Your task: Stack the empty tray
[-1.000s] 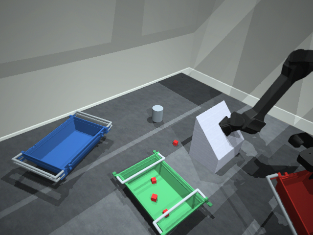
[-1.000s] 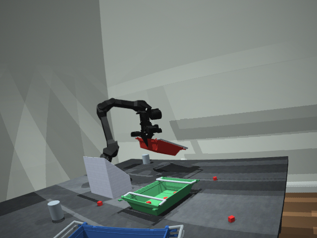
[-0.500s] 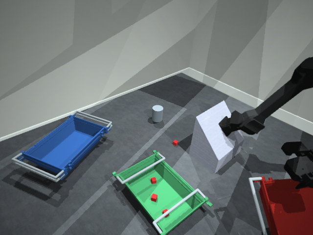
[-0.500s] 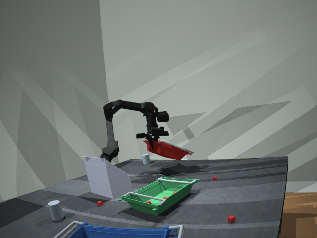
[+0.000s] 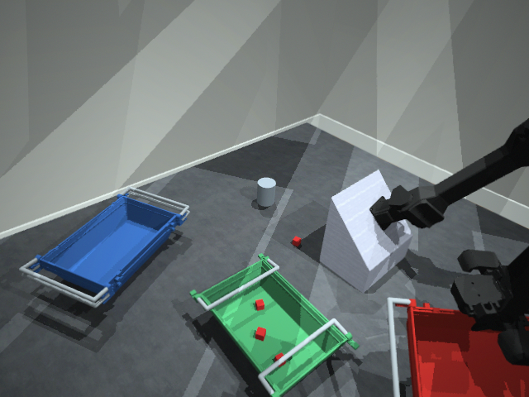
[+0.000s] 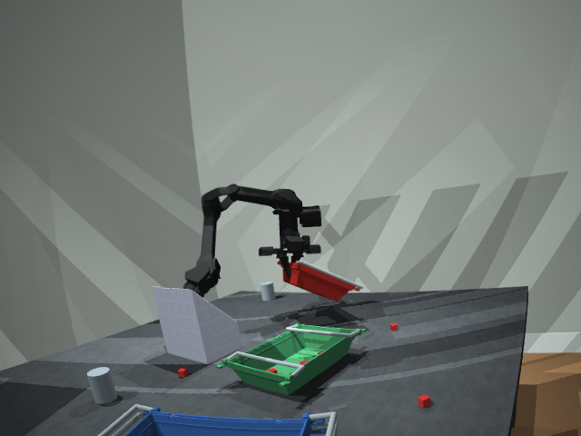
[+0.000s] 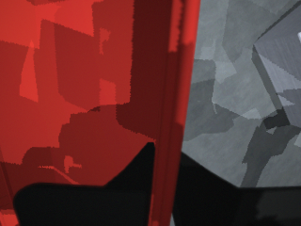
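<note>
Red tray (image 5: pixel 465 354) (image 6: pixel 319 282) (image 7: pixel 94 56) aloft, tilted, its wall clamped in gripper (image 6: pixel 290 268) (image 7: pixel 158 149). Green tray (image 5: pixel 298 298) (image 6: pixel 305 377), three blocks inside, on worktop (image 5: pixel 140 341) (image 6: pixel 450 356); both bars across its top.

Red tray (image 5: pixel 411 354) (image 6: pixel 323 283) (image 7: pixel 162 108) cropped in top view

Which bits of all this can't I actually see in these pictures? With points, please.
- Red tray (image 5: pixel 465 363) (image 6: pixel 319 282) (image 7: pixel 71 61): its far end is cut off by the top view's edge; the exterior view shows mostly its outside.
- Blue tray (image 5: pixel 115 243) (image 6: pixel 230 424): the exterior view's bottom edge cuts off its near part.
- Fingertips: in the wrist view, the red rim hides where they meet it.
</note>
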`<state>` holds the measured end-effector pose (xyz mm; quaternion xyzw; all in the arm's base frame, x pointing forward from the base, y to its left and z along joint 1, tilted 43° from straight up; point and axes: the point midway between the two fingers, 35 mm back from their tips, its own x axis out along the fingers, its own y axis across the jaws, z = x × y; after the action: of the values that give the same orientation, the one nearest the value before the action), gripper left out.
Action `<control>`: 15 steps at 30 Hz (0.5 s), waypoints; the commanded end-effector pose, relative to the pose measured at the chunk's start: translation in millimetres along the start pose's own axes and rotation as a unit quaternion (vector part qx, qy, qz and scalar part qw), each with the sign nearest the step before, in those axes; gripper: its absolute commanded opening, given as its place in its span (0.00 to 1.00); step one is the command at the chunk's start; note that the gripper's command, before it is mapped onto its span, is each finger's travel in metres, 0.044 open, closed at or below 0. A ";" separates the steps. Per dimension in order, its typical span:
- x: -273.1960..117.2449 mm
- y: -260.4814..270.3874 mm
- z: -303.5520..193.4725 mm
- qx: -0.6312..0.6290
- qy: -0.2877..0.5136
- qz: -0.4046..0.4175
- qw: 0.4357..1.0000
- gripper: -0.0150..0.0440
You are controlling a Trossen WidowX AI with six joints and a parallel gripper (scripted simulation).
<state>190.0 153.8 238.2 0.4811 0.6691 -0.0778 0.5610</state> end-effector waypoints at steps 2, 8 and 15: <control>-2.4 8.9 20.3 0.027 -0.007 0.005 1.000 0.25; 1.4 11.9 44.3 0.060 -0.009 -0.002 0.998 0.25; 5.0 12.6 73.3 0.100 -0.009 -0.009 0.995 0.25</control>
<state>236.2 126.3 212.8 0.5132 0.6667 -0.1454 0.5206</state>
